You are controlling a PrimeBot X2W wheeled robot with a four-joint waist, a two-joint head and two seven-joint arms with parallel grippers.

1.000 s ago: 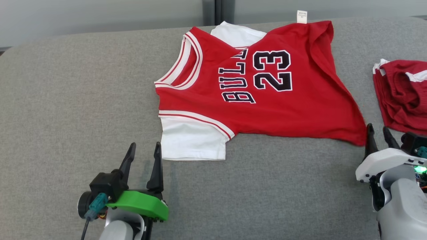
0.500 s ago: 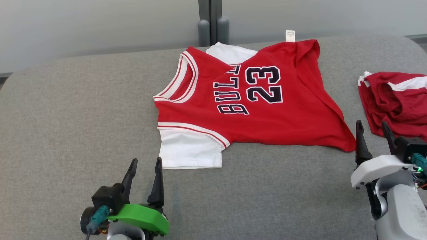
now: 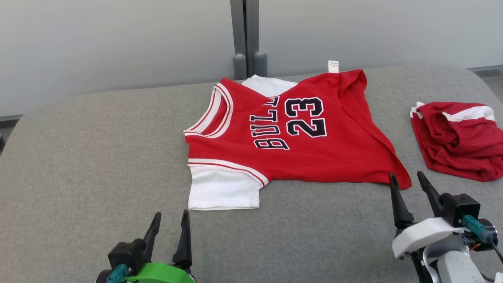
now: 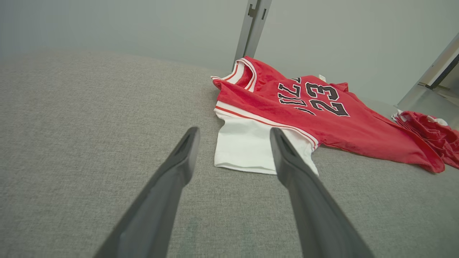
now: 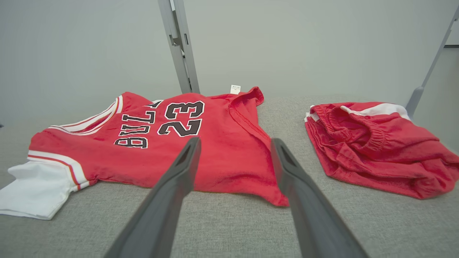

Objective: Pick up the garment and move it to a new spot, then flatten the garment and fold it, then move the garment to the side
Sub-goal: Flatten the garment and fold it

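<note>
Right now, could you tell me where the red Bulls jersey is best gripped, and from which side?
Probably the red Bulls jersey's near hem corner, which juts out in a free point toward the open right end effector. Come from the near side, low along the grey cushion. The white sleeve, lying flat, suits the left end effector likewise.

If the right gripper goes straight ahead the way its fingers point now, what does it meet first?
Most likely the near corner of the red jersey, just beyond the right gripper; its height above the cloth is unclear.
</note>
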